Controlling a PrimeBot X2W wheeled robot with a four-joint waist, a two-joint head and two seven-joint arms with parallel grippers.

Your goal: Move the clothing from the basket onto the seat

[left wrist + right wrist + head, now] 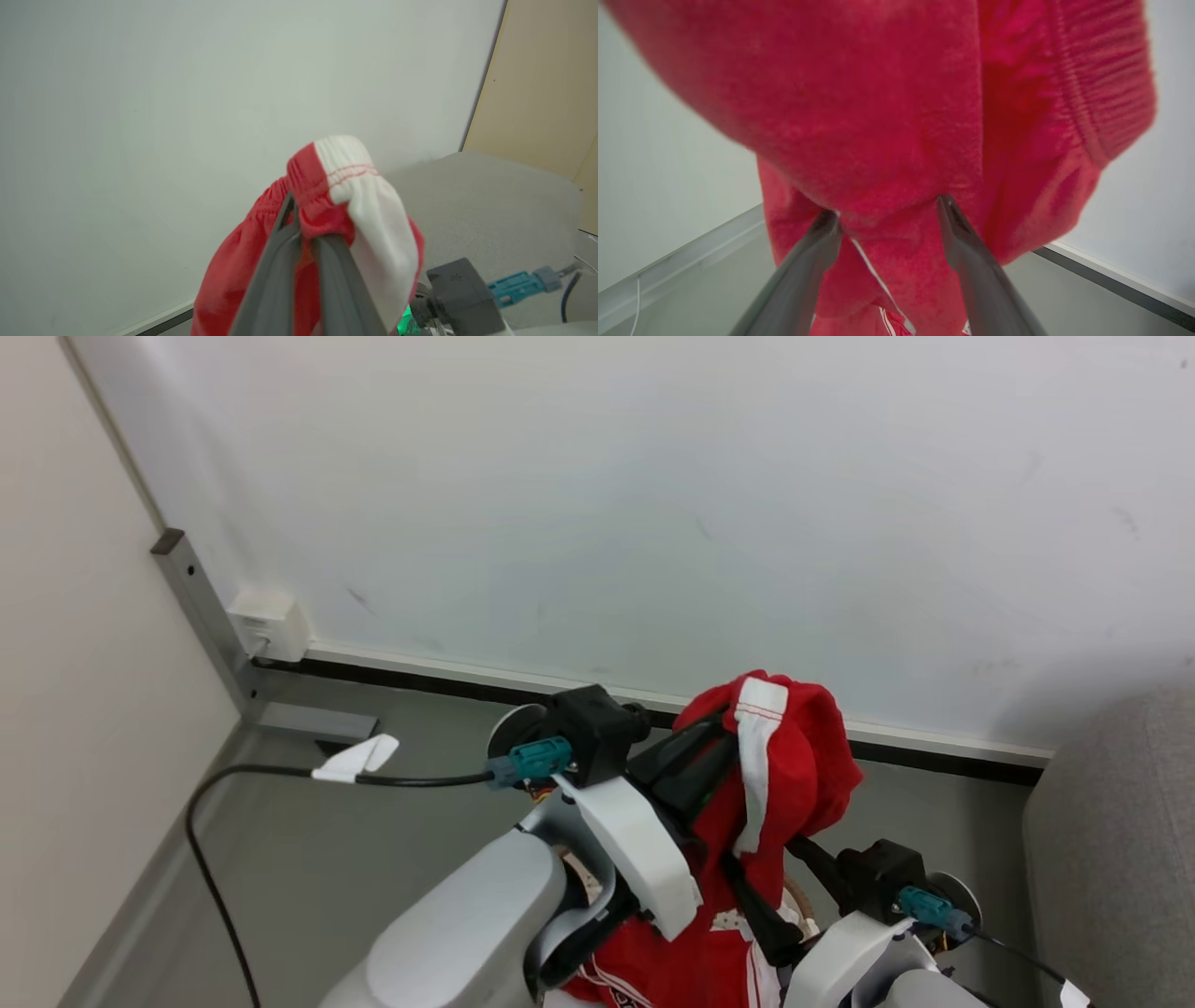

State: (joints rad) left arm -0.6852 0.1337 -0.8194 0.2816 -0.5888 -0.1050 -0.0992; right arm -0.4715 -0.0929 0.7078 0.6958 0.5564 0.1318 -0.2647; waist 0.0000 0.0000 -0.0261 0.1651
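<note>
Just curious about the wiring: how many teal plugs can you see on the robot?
2. One teal plug sits on the left wrist, where the black cable joins; the other on the right wrist. Others may hide behind the red clothing.

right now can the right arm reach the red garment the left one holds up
Likely yes: the right end effector is open, its fingers right at the hanging soft red white-trimmed garment, with nothing between.

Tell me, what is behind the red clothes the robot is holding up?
A pale wall, with a dark strip along its foot and grey floor below. The red clothing covers the stretch of wall and strip directly behind it.
</note>
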